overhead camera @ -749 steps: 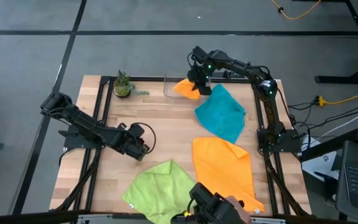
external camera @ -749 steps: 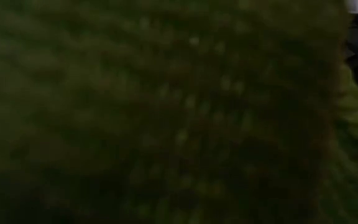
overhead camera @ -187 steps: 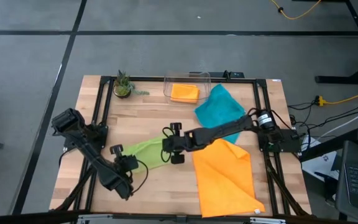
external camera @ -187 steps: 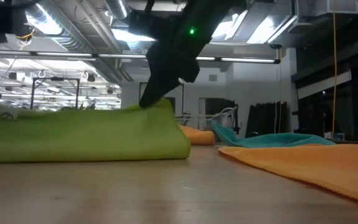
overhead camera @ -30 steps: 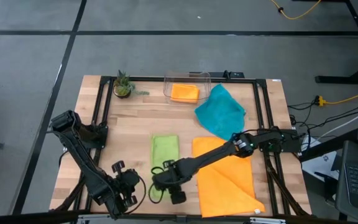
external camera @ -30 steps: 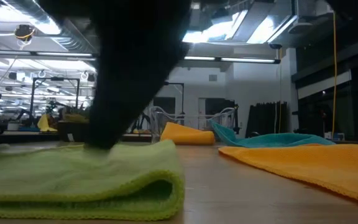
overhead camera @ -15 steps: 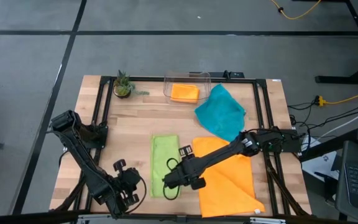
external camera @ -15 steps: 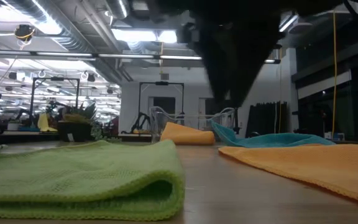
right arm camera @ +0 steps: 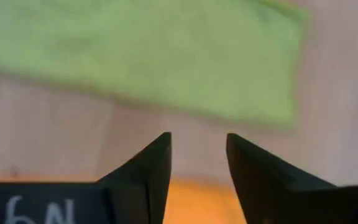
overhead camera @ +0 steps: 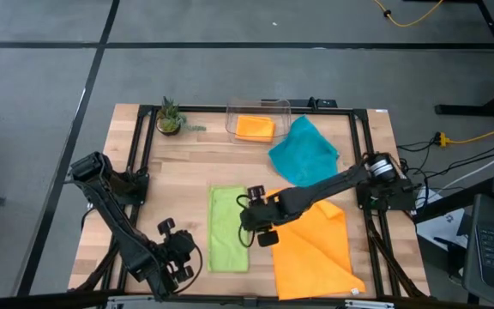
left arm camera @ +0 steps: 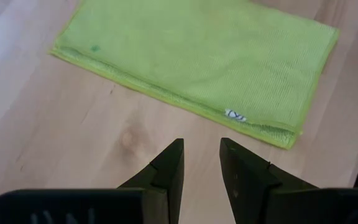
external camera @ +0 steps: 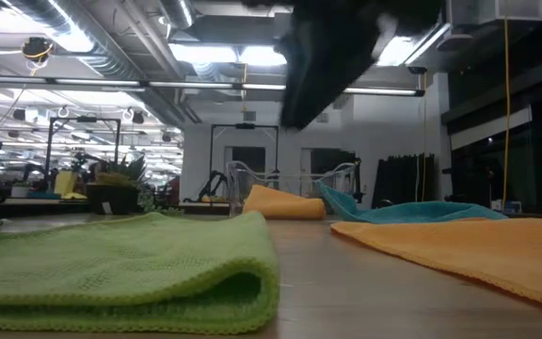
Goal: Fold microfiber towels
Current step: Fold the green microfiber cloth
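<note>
The lime green towel (overhead camera: 228,230) lies folded into a narrow strip on the table's near middle, flat on the wood (external camera: 120,273). My right gripper (overhead camera: 247,227) hovers open just right of it, above the gap between it and the spread orange towel (overhead camera: 311,245); its wrist view shows open fingers (right arm camera: 197,146) over wood. My left gripper (overhead camera: 183,253) waits open near the table's front left, facing the green towel (left arm camera: 197,62), fingers (left arm camera: 201,162) apart over bare wood. A teal towel (overhead camera: 305,154) lies crumpled at the far right. A folded orange towel (overhead camera: 256,127) sits in the clear bin.
The clear bin (overhead camera: 230,116) stands at the far edge, with a small potted plant (overhead camera: 170,116) to its left. Black frame rails run along both sides of the table. Bare wood lies left of the green towel and between it and the bin.
My right gripper has risen off the green towel's near end and moved toward the far edge and slightly right, tipping as it went. The green towel stays flat in its folded strip. My left gripper has kept its place.
</note>
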`<action>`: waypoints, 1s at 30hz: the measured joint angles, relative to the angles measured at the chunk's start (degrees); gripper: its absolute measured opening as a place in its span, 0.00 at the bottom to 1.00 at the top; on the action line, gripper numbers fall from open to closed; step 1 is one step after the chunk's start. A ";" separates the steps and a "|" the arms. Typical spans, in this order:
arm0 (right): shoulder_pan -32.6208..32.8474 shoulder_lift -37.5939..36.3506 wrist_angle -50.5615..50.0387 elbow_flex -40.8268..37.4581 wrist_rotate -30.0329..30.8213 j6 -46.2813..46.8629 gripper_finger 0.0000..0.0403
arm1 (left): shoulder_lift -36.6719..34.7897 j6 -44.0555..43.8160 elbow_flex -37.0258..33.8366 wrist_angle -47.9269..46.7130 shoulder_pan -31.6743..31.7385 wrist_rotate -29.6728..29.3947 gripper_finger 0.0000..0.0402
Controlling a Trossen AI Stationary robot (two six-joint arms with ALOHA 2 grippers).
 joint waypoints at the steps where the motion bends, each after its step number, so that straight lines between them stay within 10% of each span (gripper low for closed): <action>1: -0.72 -0.77 7.81 -4.67 -2.10 -0.99 0.39 | 0.00 -0.02 0.00 0.01 0.08 -0.06 0.24; 9: -4.75 3.82 49.99 -24.23 -7.19 8.26 0.39 | 0.00 -0.05 0.00 0.48 0.15 -0.03 0.24; 30: -12.52 16.52 48.67 -7.16 -23.79 -4.16 0.31 | 0.00 -0.17 -0.02 0.94 0.52 0.03 0.24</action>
